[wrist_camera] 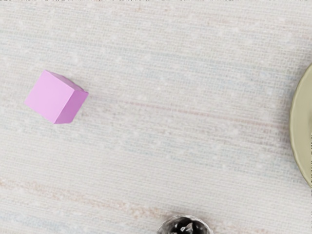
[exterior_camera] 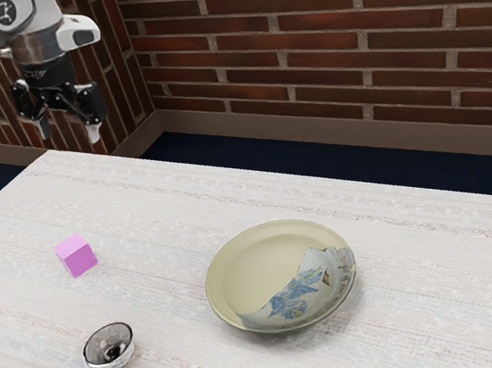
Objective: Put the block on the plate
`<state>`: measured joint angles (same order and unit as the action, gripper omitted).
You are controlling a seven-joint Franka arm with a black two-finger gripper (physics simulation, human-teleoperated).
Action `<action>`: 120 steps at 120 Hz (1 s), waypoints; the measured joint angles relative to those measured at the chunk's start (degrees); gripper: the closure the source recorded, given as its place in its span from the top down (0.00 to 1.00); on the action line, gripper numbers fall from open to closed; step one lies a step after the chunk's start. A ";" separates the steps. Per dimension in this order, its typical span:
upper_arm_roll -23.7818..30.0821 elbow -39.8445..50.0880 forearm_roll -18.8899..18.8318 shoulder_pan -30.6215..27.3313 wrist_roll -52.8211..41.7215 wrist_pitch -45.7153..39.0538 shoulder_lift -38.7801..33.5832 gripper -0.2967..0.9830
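In the exterior view, the gripper (exterior_camera: 69, 135) hangs well above the table (exterior_camera: 167, 203) at about ten o'clock in the scene, its two fingers standing wide apart with nothing between them. The pink block (exterior_camera: 76, 255) rests on the table, at roughly half past nine from the plate (exterior_camera: 248, 270) and well apart from it. The plate is pale green with a blue flower pattern on part of it. A small dark bowl (exterior_camera: 110, 349) sits near the block, just short of six o'clock from it, in front of a brick wall (exterior_camera: 300, 41) farther back. In the wrist view, with the block as the dial's centre and the plate at three o'clock, the bowl lies just past four o'clock.
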<state>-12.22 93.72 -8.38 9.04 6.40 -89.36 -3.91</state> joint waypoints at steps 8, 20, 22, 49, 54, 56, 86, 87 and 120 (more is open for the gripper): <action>0.00 -0.14 -0.13 0.29 0.62 -0.06 0.24 0.77; 0.00 0.01 -0.24 0.22 1.48 -0.02 0.22 0.77; -0.07 0.05 -0.23 0.24 1.61 -0.05 0.24 0.77; -0.30 9.17 0.80 -0.76 3.03 -1.33 4.65 0.77; -0.49 11.22 1.20 -0.71 3.19 -2.16 5.48 0.77; -0.69 11.89 1.36 -0.56 3.26 -2.48 5.73 0.77; -2.04 16.44 4.69 -6.45 1.08 -8.30 10.30 0.77; -2.11 16.51 4.75 -6.58 0.98 -8.55 10.42 0.77; -4.88 17.20 6.31 -7.51 3.06 -16.06 12.52 0.77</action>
<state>-17.10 110.92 -2.07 1.53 9.45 -105.41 8.61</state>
